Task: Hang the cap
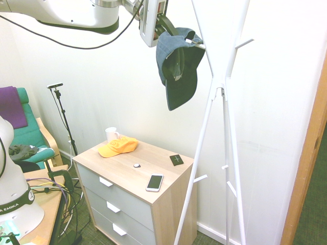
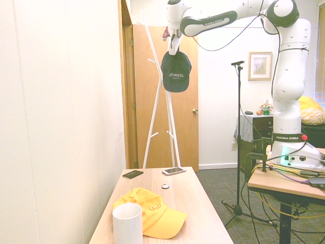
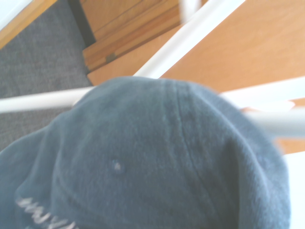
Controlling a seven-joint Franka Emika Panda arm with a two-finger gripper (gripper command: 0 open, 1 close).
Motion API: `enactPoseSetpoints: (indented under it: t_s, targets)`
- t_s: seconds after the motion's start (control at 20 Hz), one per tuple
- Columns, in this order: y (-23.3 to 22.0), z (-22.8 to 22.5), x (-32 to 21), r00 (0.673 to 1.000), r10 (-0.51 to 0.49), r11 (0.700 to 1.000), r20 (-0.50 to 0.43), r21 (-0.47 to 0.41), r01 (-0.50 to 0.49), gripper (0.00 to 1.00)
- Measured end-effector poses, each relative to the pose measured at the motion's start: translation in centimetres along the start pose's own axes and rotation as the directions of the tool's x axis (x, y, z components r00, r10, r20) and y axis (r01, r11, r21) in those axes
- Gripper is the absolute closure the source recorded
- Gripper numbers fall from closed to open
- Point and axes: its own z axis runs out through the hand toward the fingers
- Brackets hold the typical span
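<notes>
Hanging step: under way, cap (image 1: 178,66) up at the white coat stand (image 1: 220,102), not yet hooked as far as can be told.
Wrist close-up: navy crown (image 3: 157,162) filling the view, white rods of the stand crossing right behind it.
Gripper (image 2: 174,41): clenched, pinching the cap by its back edge, brim dangling downward.
Cap position: high in the air, pressed close to an upper peg (image 1: 202,46); touching or just beside, cannot tell.
Next move, judged: nudge forward so the rear opening slips over the peg tip, then lower a touch and let go.
Risk, judged: fabric missing the peg and dropping on release.
Dresser (image 1: 168,196) below: orange cap (image 1: 118,146), white mug (image 1: 111,134), phone (image 1: 155,182), all well apart from the action.
Far background: wooden door (image 2: 185,132) behind the stand.
</notes>
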Motion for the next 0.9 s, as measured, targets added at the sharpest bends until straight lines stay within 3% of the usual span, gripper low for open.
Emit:
enactPoseSetpoints:
  t_s: [0.25, 0.9]
  targets:
    - [-0.5, 0.4, -2.7, 1.0, -0.028, 1.0, 0.009, -0.003, 0.028, 0.0]
    - [-0.6, 0.4, -2.5, 1.0, -0.028, 1.0, -0.003, 0.009, 0.028, 0.0]
